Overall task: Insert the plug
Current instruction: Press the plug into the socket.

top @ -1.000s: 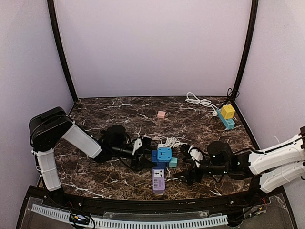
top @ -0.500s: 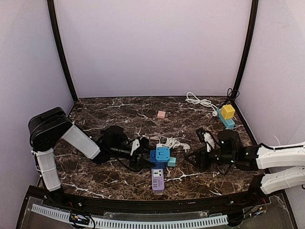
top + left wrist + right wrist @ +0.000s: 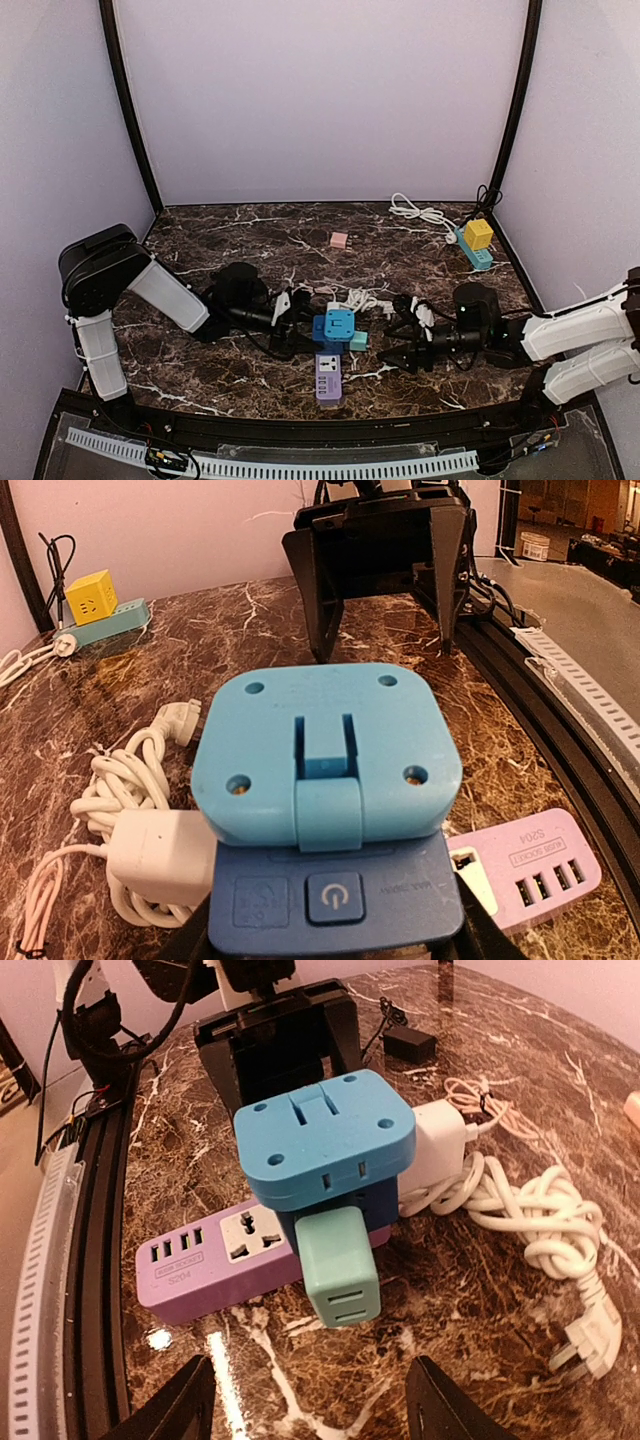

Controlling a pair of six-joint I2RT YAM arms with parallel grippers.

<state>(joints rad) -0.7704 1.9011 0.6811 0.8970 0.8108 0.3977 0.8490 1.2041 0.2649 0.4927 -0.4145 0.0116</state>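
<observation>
A light blue socket cube (image 3: 339, 323) sits on a dark blue base (image 3: 335, 895), and my left gripper (image 3: 305, 330) is shut on that block from the left. Its black fingers (image 3: 188, 946) show at the base's lower corners. The teal plug (image 3: 340, 1265) sticks out of the dark blue base's side, over the edge of the purple power strip (image 3: 215, 1255). Whether its prongs are seated is hidden. My right gripper (image 3: 305, 1410) stands open just short of the teal plug (image 3: 358, 340), with nothing between its fingers (image 3: 165, 1400).
A white charger (image 3: 440, 1140) with a coiled white cable (image 3: 520, 1210) lies against the far side of the cube. A pink adapter (image 3: 339, 240) sits mid-table. At the back right are a yellow cube on a teal strip (image 3: 477, 240) and another white cable (image 3: 420, 212).
My right gripper moved away a little, then came back to nearly the same place, facing the teal plug, its jaws narrowing. The left gripper and cube shifted only slightly.
</observation>
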